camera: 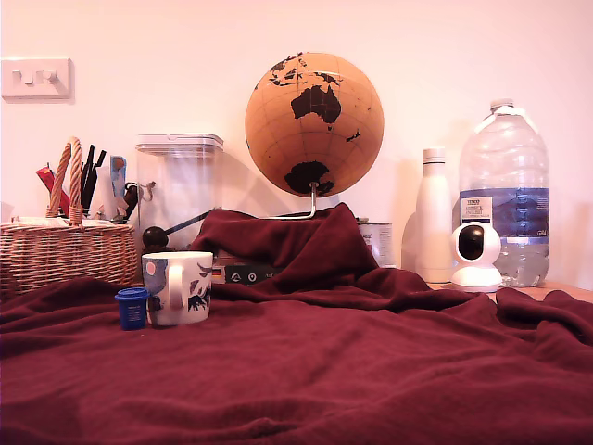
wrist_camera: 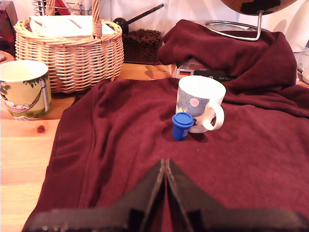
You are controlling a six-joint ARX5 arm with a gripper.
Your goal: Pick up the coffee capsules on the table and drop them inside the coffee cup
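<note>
Gripper (wrist_camera: 165, 166) sits low in the wrist view, dark fingers pressed together tip to tip, clenched with nothing between them, over bare dark-red fleece cloth (wrist_camera: 145, 140). It is not seen in the exterior view.

Blue coffee capsule (wrist_camera: 182, 125) stands upright on the cloth, rimmed top up, just beside the coffee cup (wrist_camera: 198, 102), looks to be touching its base. In the exterior view the capsule (camera: 132, 308) is on the cup's left side, cup (camera: 179, 287) with white loop handle facing the camera. Cup is upright, white with dark leafy print and a pinkish dot. Upper inside of the cup visible in the wrist view. Only one capsule seen; no black one visible.

Cloth covers most of the table, wrinkled, bunched up over a dark box-like item at the back. Light wood tabletop (wrist_camera: 24, 159) shows beside the cloth in the wrist view.

Background: wicker basket (camera: 65, 255) at the exterior view's left holding utensils, clear lidded canister (camera: 181, 185) behind the cup, cork globe (camera: 314, 123) on a metal stand, white bottle (camera: 433, 218), large water bottle (camera: 504, 195), small white round camera (camera: 474, 255) at the exterior view's right. A second mug (wrist_camera: 23, 89), green-and-white print, stands on the bare wood near the basket (wrist_camera: 72, 53) in the wrist view.
</note>
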